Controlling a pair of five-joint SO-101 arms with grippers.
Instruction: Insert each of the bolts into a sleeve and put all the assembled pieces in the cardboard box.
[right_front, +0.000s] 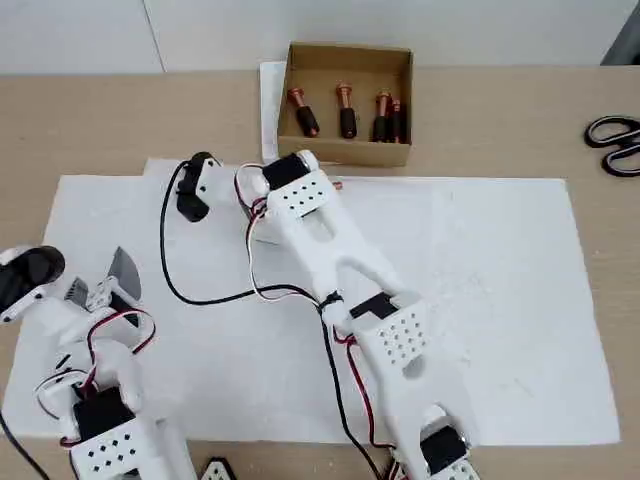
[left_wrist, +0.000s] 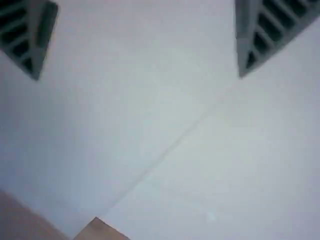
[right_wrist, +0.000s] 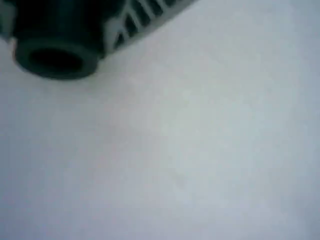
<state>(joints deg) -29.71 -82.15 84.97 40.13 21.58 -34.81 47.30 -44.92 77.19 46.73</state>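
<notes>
The cardboard box (right_front: 400, 152) stands at the table's far edge with several copper bolts in black sleeves (right_front: 346, 110) lying in it. My right arm's wrist (right_front: 296, 190) hangs just in front of the box, and a copper bolt tip (right_front: 337, 185) pokes out beside it. In the right wrist view my right gripper (right_wrist: 60, 27) is shut on a black sleeve (right_wrist: 55, 47) whose open end faces the camera, low over the white paper. My left gripper (right_front: 100, 283) (left_wrist: 139, 74) stands open at the near left above the paper, nothing between its fingers (left_wrist: 265, 35).
A large white paper sheet (right_front: 480, 300) covers the middle of the table. Black scissors (right_front: 615, 143) lie at the far right edge. A black cable (right_front: 200, 298) runs across the paper from the right arm. The wooden table (left_wrist: 95, 231) shows past the paper's corner.
</notes>
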